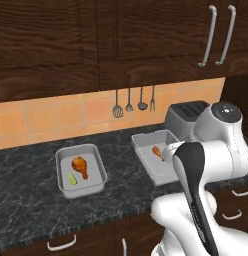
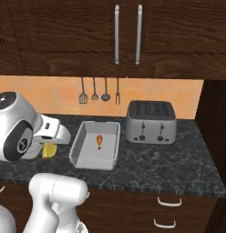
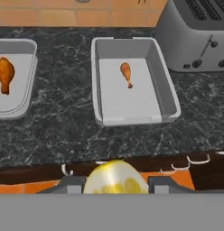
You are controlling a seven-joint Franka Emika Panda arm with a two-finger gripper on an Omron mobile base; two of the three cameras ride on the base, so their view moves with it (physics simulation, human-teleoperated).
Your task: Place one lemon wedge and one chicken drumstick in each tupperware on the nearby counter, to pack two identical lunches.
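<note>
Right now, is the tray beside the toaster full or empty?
Neither: the right tupperware holds one chicken drumstick, no lemon wedge.

Take the silver toaster (image 2: 151,122) as your landmark on the counter (image 2: 178,159). Just left of it sits a grey tupperware (image 2: 82,144) holding one chicken drumstick (image 2: 100,141). Farther left, you see a yellow lemon wedge (image 2: 49,149) under the gripper (image 2: 51,144), held above the counter's front edge.

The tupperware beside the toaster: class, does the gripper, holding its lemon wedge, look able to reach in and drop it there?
Probably yes. The tupperware lies open-topped, holding just one chicken drumstick, and nothing stands between it and the gripper carrying the lemon wedge.
</note>
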